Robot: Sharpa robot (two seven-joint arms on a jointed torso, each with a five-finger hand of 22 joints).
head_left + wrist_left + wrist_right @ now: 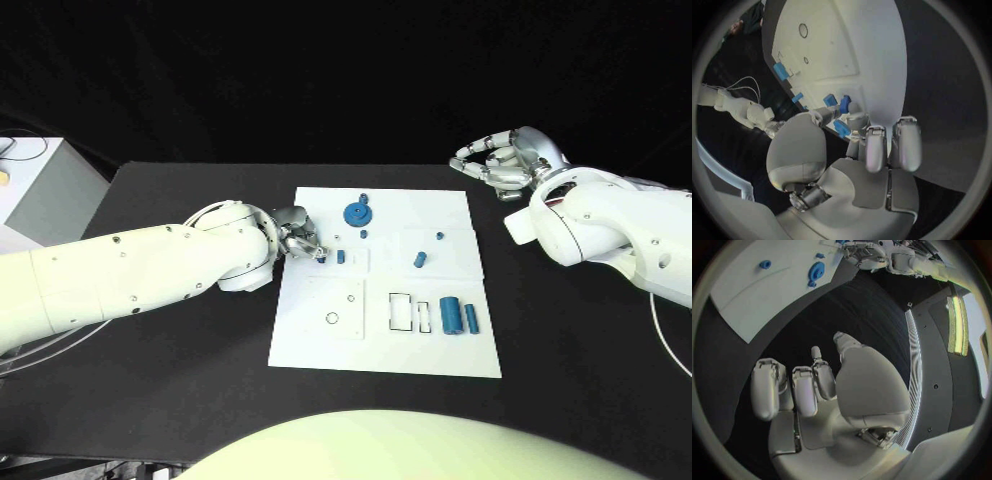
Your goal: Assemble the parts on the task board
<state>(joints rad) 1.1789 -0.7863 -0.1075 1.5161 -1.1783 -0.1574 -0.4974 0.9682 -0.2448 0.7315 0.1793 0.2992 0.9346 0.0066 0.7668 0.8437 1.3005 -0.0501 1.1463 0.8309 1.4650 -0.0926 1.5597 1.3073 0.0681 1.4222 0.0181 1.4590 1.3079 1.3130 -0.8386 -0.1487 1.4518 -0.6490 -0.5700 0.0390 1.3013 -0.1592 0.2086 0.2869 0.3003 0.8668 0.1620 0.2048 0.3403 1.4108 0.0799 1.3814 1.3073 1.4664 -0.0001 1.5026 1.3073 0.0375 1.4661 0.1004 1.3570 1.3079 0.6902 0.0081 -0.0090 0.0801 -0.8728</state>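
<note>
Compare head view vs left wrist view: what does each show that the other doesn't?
Head only: two blue cylinders lying side by side near the board's right edge.
Left wrist only: the left hand's pale palm side, fingertips at a small blue part.
Both: the white task board, the left hand at its left edge, the right hand off the board.

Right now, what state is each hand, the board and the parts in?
Left hand: at the task board's left edge, fingers on a small blue part.
Right hand: off the board, fingers curled, holding nothing.
Task board: flat on the table.
Blue gear: on the board.
Two blue cylinders: lying flat.
</note>
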